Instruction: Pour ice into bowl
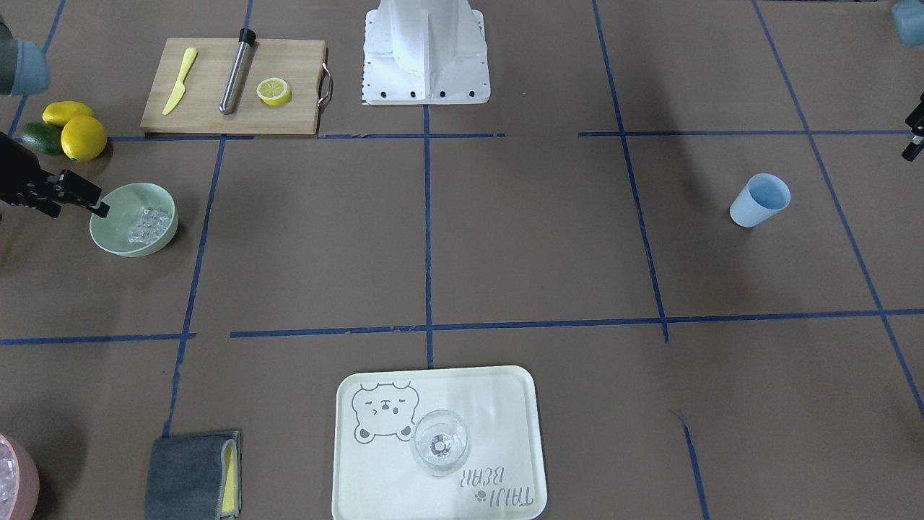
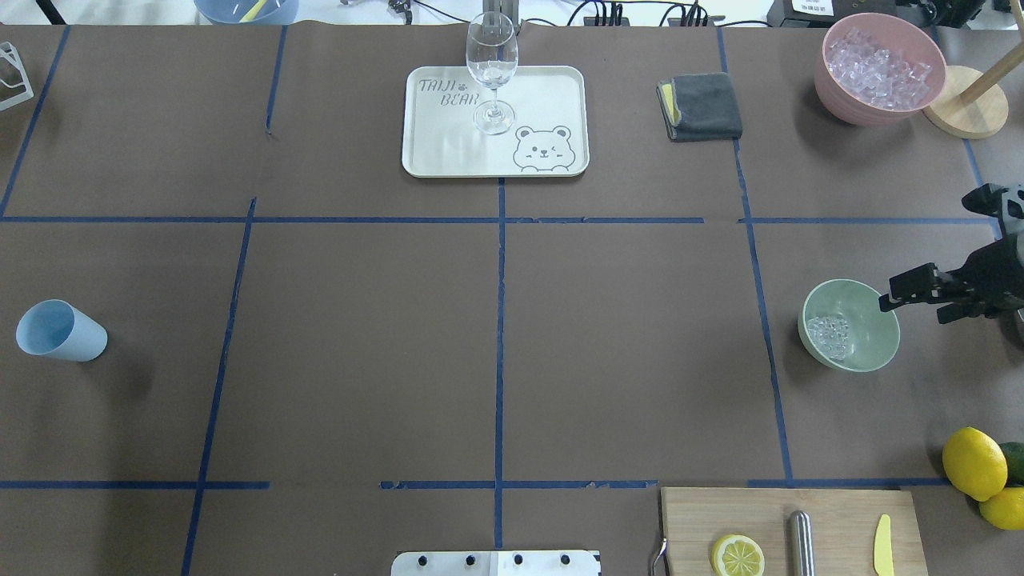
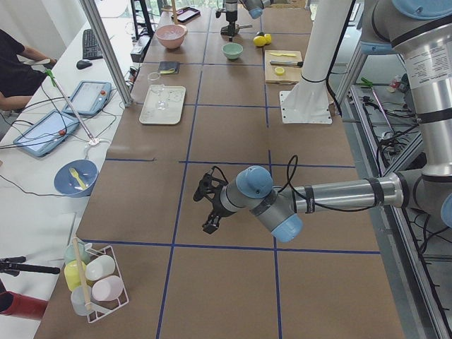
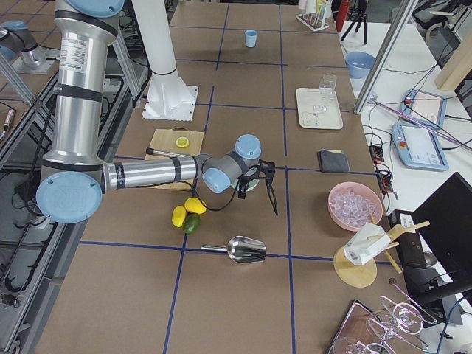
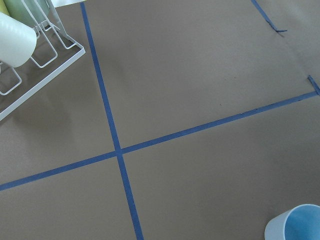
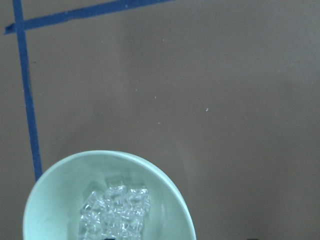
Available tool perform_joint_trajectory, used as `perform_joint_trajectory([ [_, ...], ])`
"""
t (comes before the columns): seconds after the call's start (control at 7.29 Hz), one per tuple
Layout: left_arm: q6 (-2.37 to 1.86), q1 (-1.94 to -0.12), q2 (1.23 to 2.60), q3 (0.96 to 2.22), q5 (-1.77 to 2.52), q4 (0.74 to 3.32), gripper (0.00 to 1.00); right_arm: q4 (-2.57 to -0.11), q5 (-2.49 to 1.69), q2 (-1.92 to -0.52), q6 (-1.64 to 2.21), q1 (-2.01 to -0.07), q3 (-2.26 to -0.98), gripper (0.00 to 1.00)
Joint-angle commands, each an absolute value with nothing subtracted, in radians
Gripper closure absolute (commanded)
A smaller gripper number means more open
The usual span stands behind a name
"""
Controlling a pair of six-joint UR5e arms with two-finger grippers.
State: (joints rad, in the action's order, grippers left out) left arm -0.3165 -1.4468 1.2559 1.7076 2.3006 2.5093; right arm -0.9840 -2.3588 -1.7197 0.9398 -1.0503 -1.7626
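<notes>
The pale mint-green bowl (image 2: 874, 340) stands on the table's right side, also in the front view (image 1: 162, 198) and the right wrist view (image 6: 52, 200). A small heap of clear ice cubes (image 2: 828, 334) lies inside it, seen too in the front view (image 1: 148, 225) and the right wrist view (image 6: 117, 210). My right gripper (image 2: 900, 292) hovers at the bowl's outer rim, open and empty; it also shows in the front view (image 1: 90, 198). My left gripper (image 3: 208, 208) hangs over bare table on the left side. It is wide open.
A pink tub of ice (image 2: 880, 64) stands at the far right. A metal scoop (image 4: 247, 251) lies on the table near it. Lemons (image 2: 972, 462), a cutting board (image 2: 832, 504), a grey cloth (image 2: 704, 106), a tray (image 2: 448, 152) with a wine glass (image 2: 492, 64), and a blue cup (image 2: 56, 330) stand around.
</notes>
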Motion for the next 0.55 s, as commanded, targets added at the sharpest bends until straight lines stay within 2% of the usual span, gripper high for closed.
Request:
perform_joint_trajectory([
  [0.0, -0.305, -1.443, 1.29, 1.7, 2.301, 2.385, 0.0, -0.994, -2.393, -1.752, 0.809, -1.182, -1.758, 0.0],
  [0.27, -0.104, -1.466, 1.302, 1.703, 2.303, 2.169, 0.0, -0.999, -2.393, -1.769, 0.609, -1.293, -1.705, 0.0],
  [0.41, -0.007, -1.555, 1.328, 1.71, 2.303, 2.038, 0.0, -1.0, -2.393, -1.769, 0.494, -1.34, -1.645, 0.0],
])
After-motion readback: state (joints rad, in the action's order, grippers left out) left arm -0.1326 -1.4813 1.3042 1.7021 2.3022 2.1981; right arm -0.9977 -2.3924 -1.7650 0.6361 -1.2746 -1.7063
